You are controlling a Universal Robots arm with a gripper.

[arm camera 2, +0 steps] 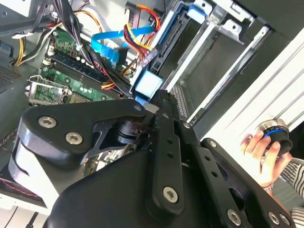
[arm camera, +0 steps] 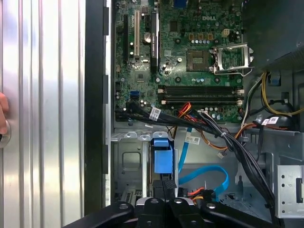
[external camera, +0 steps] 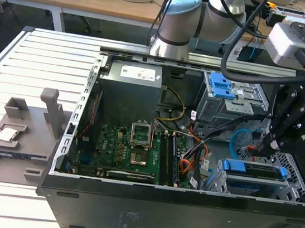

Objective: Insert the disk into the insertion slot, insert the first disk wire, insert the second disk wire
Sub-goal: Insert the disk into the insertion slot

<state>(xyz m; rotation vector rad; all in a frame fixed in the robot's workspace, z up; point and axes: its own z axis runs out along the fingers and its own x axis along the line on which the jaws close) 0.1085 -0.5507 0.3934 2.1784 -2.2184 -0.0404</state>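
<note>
Here the end effector, pinched narrow, hovers just over the disk seated in the insertion slot, near the looping second disk wire.

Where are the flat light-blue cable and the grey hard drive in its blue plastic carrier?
flat light-blue cable (arm camera: 209,168): first wrist view, on its loop.
grey hard drive (external camera: 235,166): exterior view, on the blue carrier's end tab.
</note>
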